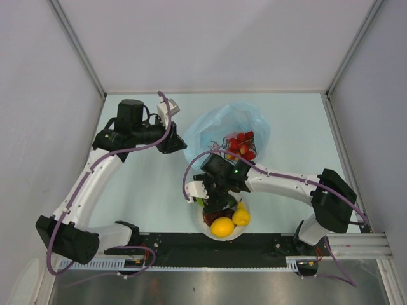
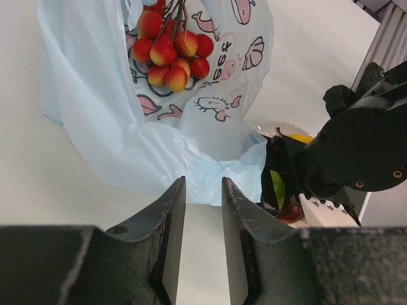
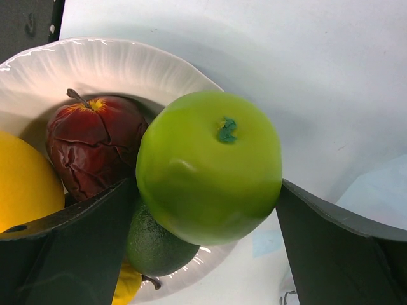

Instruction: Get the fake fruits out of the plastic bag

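The light-blue plastic bag (image 1: 219, 124) lies at mid-table with the bunch of red grapes (image 1: 241, 145) showing in it; both also show in the left wrist view, bag (image 2: 95, 114) and grapes (image 2: 170, 51). My right gripper (image 3: 206, 184) is open around the green apple (image 3: 210, 165), just over the white bowl's (image 3: 114, 63) rim. In the bowl lie a dark red fruit (image 3: 95, 149), a dark green avocado (image 3: 156, 244) and a yellow lemon (image 3: 22, 184). My left gripper (image 2: 203, 190) is open a little and empty, just short of the bag's near edge.
The bowl (image 1: 202, 223) sits at the near edge between the arm bases, with two yellow fruits (image 1: 222, 227) in it. The right arm (image 2: 362, 152) crosses between bag and bowl. White walls enclose the table on three sides.
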Available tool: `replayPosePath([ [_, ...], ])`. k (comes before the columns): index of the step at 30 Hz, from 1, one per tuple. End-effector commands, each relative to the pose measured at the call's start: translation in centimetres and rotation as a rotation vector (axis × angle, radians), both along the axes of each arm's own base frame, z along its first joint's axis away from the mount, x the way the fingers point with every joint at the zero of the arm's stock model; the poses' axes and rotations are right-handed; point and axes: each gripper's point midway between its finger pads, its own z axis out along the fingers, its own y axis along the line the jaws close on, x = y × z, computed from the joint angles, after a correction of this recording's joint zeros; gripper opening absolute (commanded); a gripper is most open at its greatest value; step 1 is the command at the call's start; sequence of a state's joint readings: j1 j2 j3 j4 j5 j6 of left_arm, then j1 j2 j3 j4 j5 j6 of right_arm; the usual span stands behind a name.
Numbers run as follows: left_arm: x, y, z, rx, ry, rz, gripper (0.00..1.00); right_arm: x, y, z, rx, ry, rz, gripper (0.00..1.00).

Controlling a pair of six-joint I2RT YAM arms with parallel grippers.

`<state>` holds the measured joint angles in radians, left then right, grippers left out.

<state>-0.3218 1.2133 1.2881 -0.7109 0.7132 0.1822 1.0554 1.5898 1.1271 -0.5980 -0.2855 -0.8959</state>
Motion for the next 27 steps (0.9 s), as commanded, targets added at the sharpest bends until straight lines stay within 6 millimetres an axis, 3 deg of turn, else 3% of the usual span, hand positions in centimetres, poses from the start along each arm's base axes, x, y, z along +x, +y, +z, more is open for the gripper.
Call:
replayPosePath([
  [1,0.3,-0.4,1.5,-0.042,-0.029,-0.016,0.34,-0.2,-0.3,0.6,0.009,-0.001,0.007,0.94],
  [4,0.3,-0.5,1.5,-0.043,-0.027,-0.019,0.34,0.0,-0.6,1.0,0.01,-0.014,0.0,0.95],
  [5,0.3,-0.5,1.5,-0.043,-0.031,-0.019,0.34,0.1,-0.8,1.2,0.008,-0.017,-0.004,1.0],
  [17,0.9,-0.7,1.8,-0.048,-0.021,-0.01,0.34,1.1,-2.2,5.6,0.083,-0.092,-0.119,1.0],
  [21,0.5,-0.6,2.3,-0.051,-0.023,-0.007,0.34,2.3,-2.9,10.8,0.238,-0.14,-0.24,1.0],
  [24,-0.3,-0.3,2.7,-0.056,-0.027,-0.009,0.34,5.9,-4.6,15.3,0.393,-0.177,-0.479,1.0],
  [27,-1.4,-0.2,3.7,-0.071,-0.048,-0.02,0.37,9.4,-6.8,18.2,0.482,-0.216,-0.634,1.0],
])
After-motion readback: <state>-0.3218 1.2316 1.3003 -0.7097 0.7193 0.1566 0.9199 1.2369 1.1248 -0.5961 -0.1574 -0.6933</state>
